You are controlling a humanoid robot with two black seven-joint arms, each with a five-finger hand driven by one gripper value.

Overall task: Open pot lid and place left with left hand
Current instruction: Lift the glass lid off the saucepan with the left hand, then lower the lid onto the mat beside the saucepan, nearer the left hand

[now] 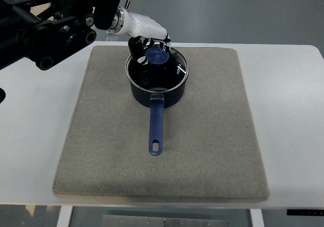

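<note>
A white table carries everything in the top view. A large grey mat, rectangular with rounded corners and a felt-like surface, lies flat on the table and covers most of its middle part. Bare white table surface shows to the left and to the right of the mat, and a narrow strip shows along the near edge. A dark blue pot stands on the far part of the mat, with its long blue handle pointing to the near edge.
</note>
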